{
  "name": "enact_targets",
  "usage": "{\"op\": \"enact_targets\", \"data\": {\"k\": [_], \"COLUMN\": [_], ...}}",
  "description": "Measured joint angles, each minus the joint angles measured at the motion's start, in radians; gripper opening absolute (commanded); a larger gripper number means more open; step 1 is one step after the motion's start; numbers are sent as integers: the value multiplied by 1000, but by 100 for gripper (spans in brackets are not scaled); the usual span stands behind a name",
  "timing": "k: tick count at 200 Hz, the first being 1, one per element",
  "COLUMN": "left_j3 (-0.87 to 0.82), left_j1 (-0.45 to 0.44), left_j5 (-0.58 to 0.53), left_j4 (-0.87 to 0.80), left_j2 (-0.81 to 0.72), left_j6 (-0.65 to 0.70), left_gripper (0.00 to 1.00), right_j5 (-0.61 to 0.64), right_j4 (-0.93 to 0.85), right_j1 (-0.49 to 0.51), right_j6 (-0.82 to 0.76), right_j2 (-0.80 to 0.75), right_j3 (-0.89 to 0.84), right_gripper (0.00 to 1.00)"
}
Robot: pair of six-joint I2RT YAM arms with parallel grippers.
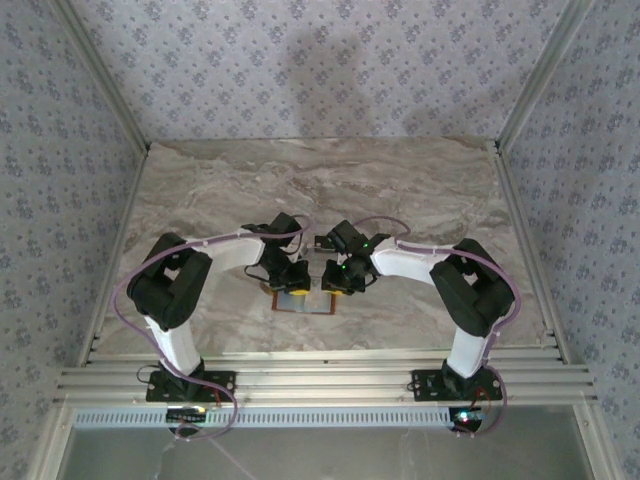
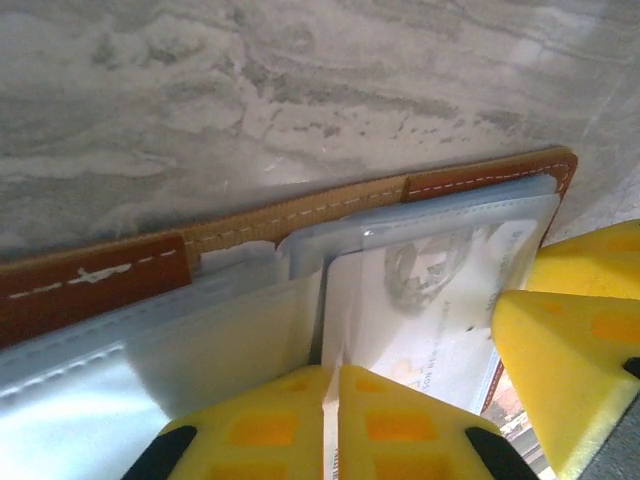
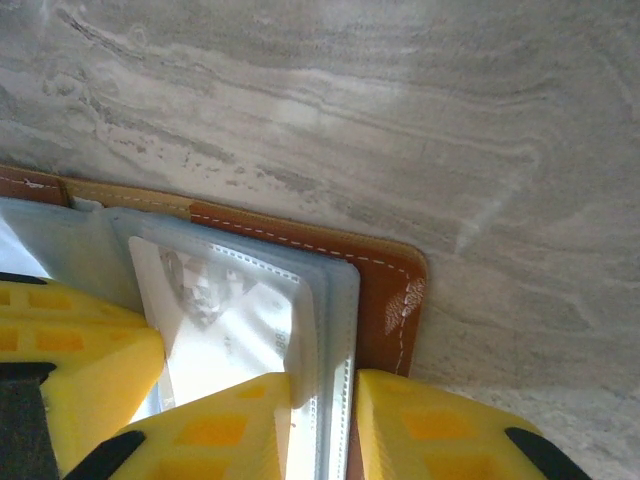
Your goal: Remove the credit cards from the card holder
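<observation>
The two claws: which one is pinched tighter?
The left claw: its yellow fingers nearly touch; the right claw's stand apart around the card holder's edge.

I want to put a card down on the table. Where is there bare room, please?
The far half of the table, next to the back wall, is bare. The near middle is crowded: the left end effector and the right end effector meet at the wallet.
</observation>
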Motion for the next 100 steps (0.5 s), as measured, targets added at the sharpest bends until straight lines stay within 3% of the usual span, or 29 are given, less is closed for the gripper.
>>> {"op": "enact_targets", "data": {"k": [76, 100], "left_j3": [-16, -20], "left_j1": [30, 43], "left_j5": [-30, -29], "left_j4": [-36, -43], "left_j2": [-53, -72], "left_j6": [17, 23], "left_gripper": [4, 8], "right_j5": [0, 0], "right_j4": [3, 3], "right_j1": [-1, -1], "right_j6": [0, 0], "right_j2": [0, 0], "right_j3": [1, 1], "right_gripper": [32, 32]}}
